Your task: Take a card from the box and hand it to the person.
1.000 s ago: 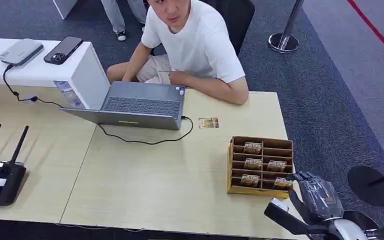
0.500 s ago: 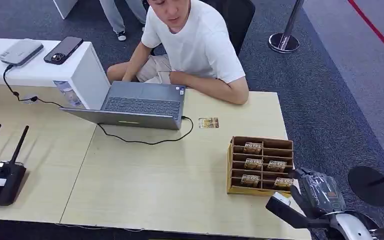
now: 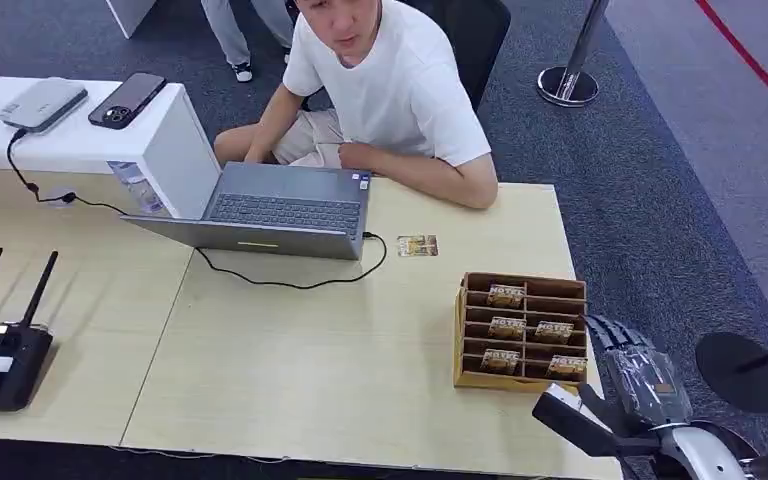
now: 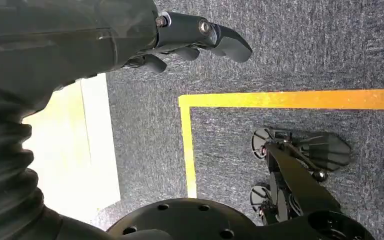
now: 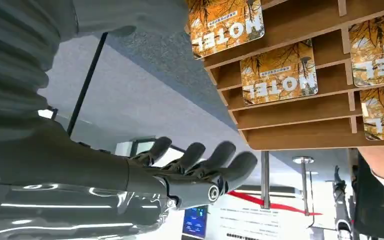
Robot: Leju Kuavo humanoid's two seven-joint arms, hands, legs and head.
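The wooden card box (image 3: 520,331) stands near the right end of the pale desk (image 3: 310,370), its slots divided into rows, several of them holding orange cards printed HOTEL. One such hotel card (image 5: 278,73) sits in a slot seen close in the right wrist view, with others in the slots around it. The right robot hand (image 3: 632,365) hovers just beside the box's right edge, over the desk corner, its fingers (image 5: 215,159) stretched out side by side and holding nothing; it is not touching the box. The left robot hand (image 4: 190,37) hangs over grey carpet marked with yellow floor tape (image 4: 290,99), fingers loosely curled and empty. A person (image 3: 390,90) in a white T-shirt sits at the far side of the desk behind an open laptop (image 3: 280,210), forearm resting on the desk. A single loose card (image 3: 417,245) lies flat on the desk beside the laptop's cable. A black router (image 3: 0,355) sits at the left.
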